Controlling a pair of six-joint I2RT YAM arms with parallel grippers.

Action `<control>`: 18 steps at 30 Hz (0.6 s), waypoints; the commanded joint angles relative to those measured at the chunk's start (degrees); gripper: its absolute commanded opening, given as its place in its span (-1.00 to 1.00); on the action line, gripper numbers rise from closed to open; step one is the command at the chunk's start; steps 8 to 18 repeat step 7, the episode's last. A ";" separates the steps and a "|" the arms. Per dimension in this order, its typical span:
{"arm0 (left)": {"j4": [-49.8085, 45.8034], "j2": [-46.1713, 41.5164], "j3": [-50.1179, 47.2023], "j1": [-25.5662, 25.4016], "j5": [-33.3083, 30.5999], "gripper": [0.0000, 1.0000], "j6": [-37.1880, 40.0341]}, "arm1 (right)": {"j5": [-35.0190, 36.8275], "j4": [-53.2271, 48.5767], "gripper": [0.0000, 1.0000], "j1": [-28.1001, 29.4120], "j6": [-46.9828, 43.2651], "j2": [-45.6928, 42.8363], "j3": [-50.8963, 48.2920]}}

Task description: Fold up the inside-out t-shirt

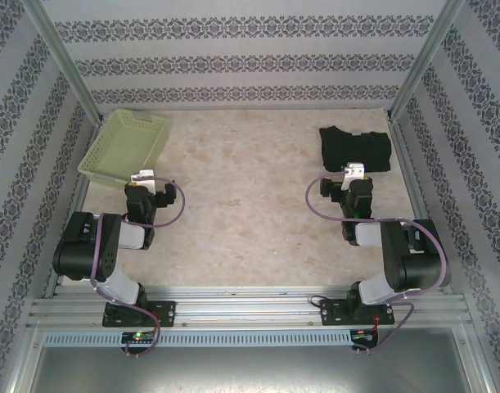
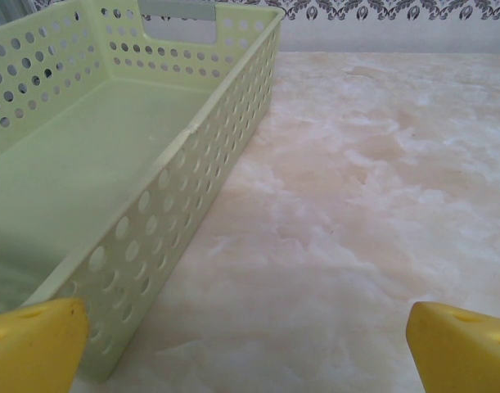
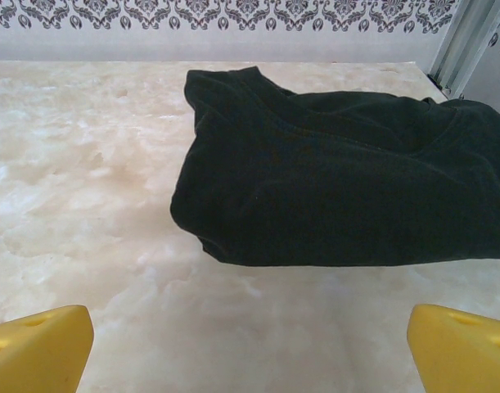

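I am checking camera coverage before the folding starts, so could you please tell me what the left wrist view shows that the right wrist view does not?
Left wrist view: the pale yellow-green basket, its perforated wall running along the left. Right wrist view: the black t-shirt, lying fairly flat ahead. Shared: the marbled table, the patterned wall behind, and yellow fingertips spread wide, on the left gripper and the right gripper, holding nothing.

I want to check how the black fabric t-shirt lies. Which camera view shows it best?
The right wrist view: the black fabric t-shirt lies close up, a fairly flat, roughly rectangular piece with seams visible. The top external view shows it small at the far right.
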 commanded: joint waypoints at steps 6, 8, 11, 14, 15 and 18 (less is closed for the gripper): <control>-0.54 -0.70 -0.13 0.74 0.11 1.00 -0.73 | 0.21 1.39 0.96 0.04 0.87 0.29 0.00; -0.50 -0.68 -0.08 0.74 0.13 1.00 -0.75 | 0.20 1.41 0.96 -0.07 0.78 0.28 -0.03; -0.50 -0.68 -0.08 0.74 0.13 1.00 -0.75 | 0.20 1.41 0.96 -0.07 0.78 0.28 -0.03; -0.50 -0.68 -0.08 0.74 0.13 1.00 -0.75 | 0.20 1.41 0.96 -0.07 0.78 0.28 -0.03; -0.50 -0.68 -0.08 0.74 0.13 1.00 -0.75 | 0.20 1.41 0.96 -0.07 0.78 0.28 -0.03; -0.50 -0.68 -0.08 0.74 0.13 1.00 -0.75 | 0.20 1.41 0.96 -0.07 0.78 0.28 -0.03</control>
